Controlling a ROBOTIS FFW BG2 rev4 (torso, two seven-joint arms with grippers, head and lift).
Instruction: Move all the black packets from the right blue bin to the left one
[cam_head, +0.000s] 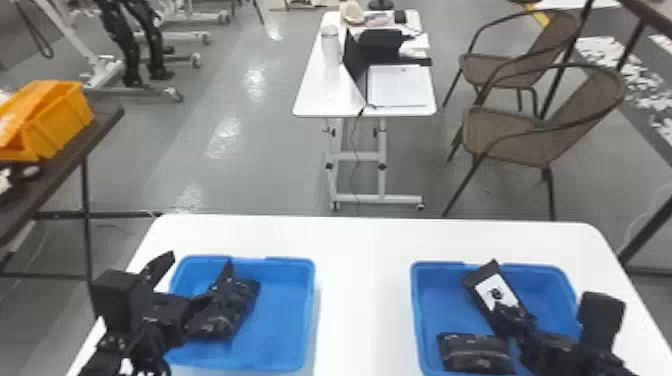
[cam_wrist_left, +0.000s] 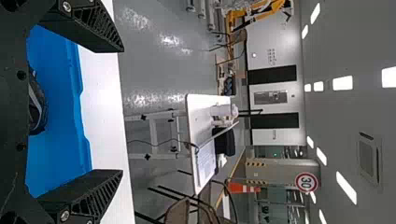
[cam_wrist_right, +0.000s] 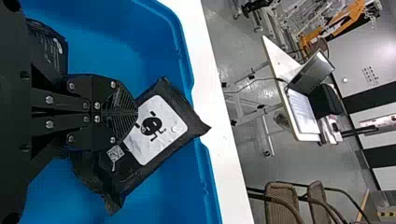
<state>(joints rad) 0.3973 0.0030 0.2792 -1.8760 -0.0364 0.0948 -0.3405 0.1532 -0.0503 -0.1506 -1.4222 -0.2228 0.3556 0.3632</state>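
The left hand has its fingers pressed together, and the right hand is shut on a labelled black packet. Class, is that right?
Not quite: the left wrist view shows the left hand with its fingers spread apart. The right hand is shut on a labelled black packet.

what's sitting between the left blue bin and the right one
In the head view, a bare stretch of white table separates the left bin from the right bin.

Ceiling lights (cam_wrist_left: 342, 83) throw bright glare on the floor (cam_head: 200, 165).
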